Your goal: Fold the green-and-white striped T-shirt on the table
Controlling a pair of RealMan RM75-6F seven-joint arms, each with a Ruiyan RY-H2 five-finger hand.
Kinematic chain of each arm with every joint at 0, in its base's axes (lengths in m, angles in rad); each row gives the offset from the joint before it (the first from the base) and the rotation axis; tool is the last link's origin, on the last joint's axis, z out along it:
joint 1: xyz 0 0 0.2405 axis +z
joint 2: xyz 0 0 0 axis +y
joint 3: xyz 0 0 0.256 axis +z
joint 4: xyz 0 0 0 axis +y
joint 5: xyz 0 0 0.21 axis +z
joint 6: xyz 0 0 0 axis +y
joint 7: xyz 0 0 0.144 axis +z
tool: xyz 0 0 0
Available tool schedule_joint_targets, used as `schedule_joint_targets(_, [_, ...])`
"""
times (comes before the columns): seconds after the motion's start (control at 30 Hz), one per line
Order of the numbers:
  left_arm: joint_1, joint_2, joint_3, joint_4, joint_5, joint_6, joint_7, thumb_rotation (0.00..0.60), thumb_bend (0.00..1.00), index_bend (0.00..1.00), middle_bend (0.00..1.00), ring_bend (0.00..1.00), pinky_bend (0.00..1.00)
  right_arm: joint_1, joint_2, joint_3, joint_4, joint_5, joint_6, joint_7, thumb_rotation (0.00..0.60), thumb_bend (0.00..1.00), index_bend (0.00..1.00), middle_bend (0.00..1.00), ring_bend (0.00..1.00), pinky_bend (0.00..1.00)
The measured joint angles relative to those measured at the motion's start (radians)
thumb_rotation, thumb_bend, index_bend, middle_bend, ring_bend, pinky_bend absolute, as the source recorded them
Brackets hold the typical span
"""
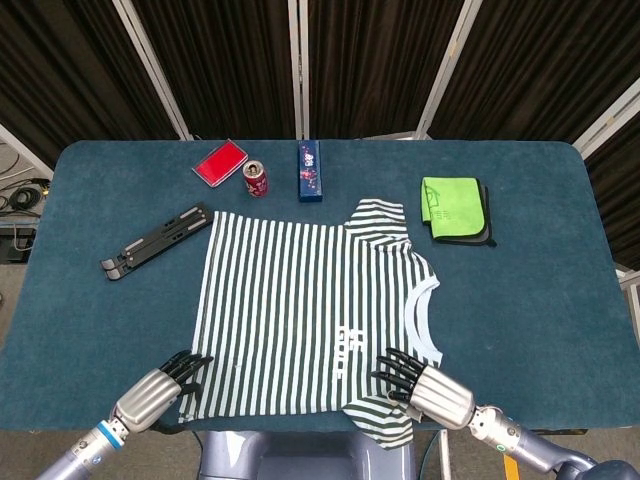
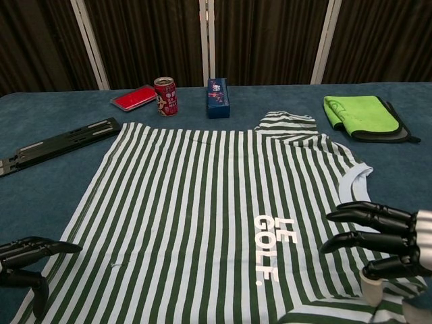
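- Ahead of the left hand (image 1: 157, 392), the black folding metal stand (image 1: 156, 240) lies flat on the blue cloth-covered table (image 1: 90, 310), just off the green-and-white striped T-shirt (image 1: 300, 310); bare cloth lies between hand and stand.
- Far ahead, between the two hands' lines, a flat red case (image 1: 219, 162), a red drink can (image 1: 256, 178) and a dark blue box (image 1: 310, 171) stand in a row by the far edge; narrow gaps part them.
- Ahead of the right hand (image 1: 420, 385), a folded lime-green cloth on a dark pad (image 1: 455, 209) lies well apart; open table lies to that hand's right.
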Motion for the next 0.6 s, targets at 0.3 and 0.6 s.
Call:
schedule_joint_targets(0.3, [-0.007, -0.002, 0.006, -0.004, -0.01, -0.001, -0.013, 0.6, 0.23, 0.44, 0.0, 0.0, 0.0, 0.0, -0.001, 0.0, 0.003, 0.002, 0.006, 0.003, 0.6, 0.45, 0.72, 0.2, 0.0, 0.0])
schedule_joint_targets(0.6, [-0.017, 0.009, 0.013, -0.021, -0.013, 0.008, -0.014, 0.6, 0.25, 0.44, 0.0, 0.0, 0.0, 0.001, -0.002, -0.001, 0.003, 0.003, 0.006, 0.001, 0.6, 0.45, 0.72, 0.2, 0.0, 0.0])
